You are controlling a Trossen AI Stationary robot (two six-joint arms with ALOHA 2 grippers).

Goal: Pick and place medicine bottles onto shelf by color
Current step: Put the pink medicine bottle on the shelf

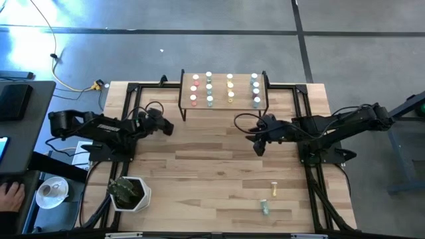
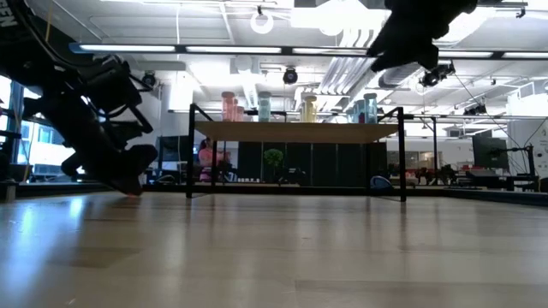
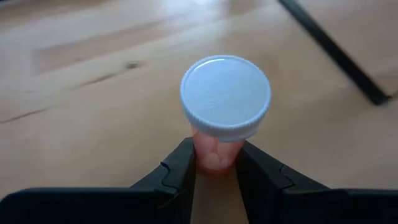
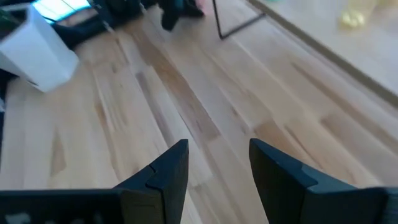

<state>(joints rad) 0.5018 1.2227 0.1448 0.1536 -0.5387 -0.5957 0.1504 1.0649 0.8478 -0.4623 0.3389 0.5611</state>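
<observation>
Nearest the front edge of the table point(image 1: 219, 166), we are seeing two loose medicine bottles lying on the right side: a yellow bottle point(image 1: 273, 190) and, just in front of it, a green bottle point(image 1: 265, 208). On the front left, a white pot with a green plant point(image 1: 130, 193) is standing.

Farther in, we are looking at the two arms reaching toward each other across the middle of the table. The left arm is stretching in from the left edge, bent low, with the left gripper point(image 1: 166, 126) sitting close to the front left leg of the shelf point(image 1: 223, 105). In the left wrist view its fingers point(image 3: 180, 171) are pinching narrow on the body of a pink medicine bottle point(image 3: 214, 149), whose white cap point(image 3: 225, 95) is standing clear above the fingertips. In the low view that gripper point(image 2: 128, 175) is hanging just above the wood.

The right arm is extending in from the right side, and the right gripper point(image 1: 259, 147) is pointing down toward bare planks in front of the shelf. Its fingers point(image 4: 171, 165) are standing apart with nothing between them.

At the far side, the shelf is carrying upright bottles in four columns: pink point(image 1: 194, 88), green point(image 1: 209, 87), yellow point(image 1: 230, 87) and blue-grey point(image 1: 255, 89).
</observation>
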